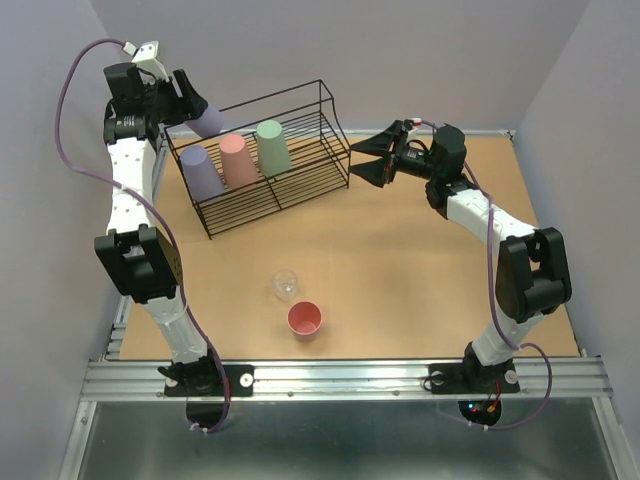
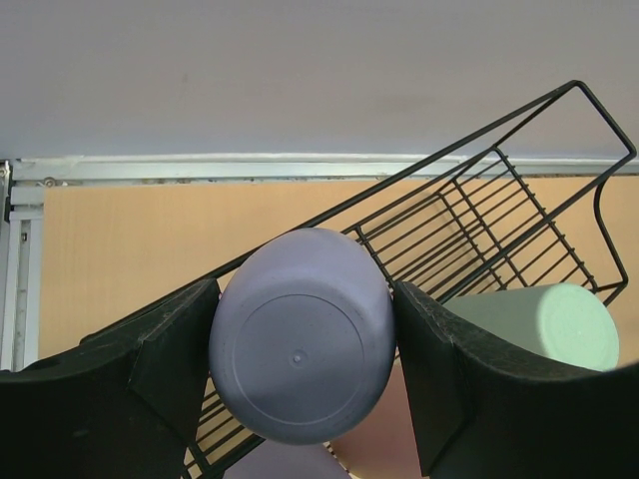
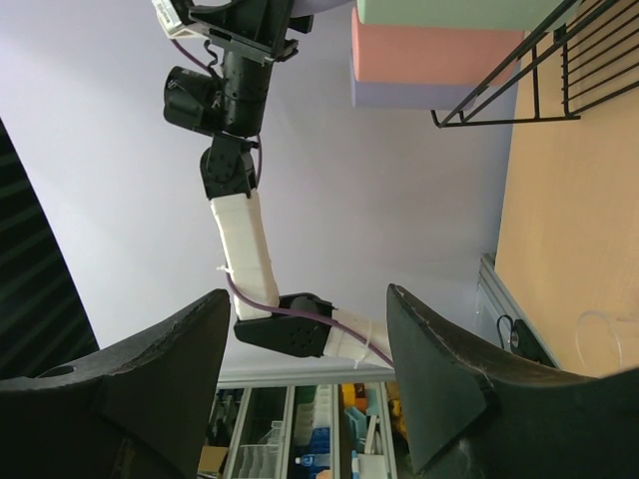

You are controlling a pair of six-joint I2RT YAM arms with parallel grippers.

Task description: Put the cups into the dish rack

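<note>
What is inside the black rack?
Three upside-down cups stand in the rack: a purple cup, a pink cup and a green cup. Their insides are hidden. The left end effector holds a second purple cup.

No text, label, brand, number or sign can be read in any of the views. In the right wrist view, the shelves (image 3: 292, 431) far in the background carry small coloured items. Any print on them is too small and too blurred to read.
</note>
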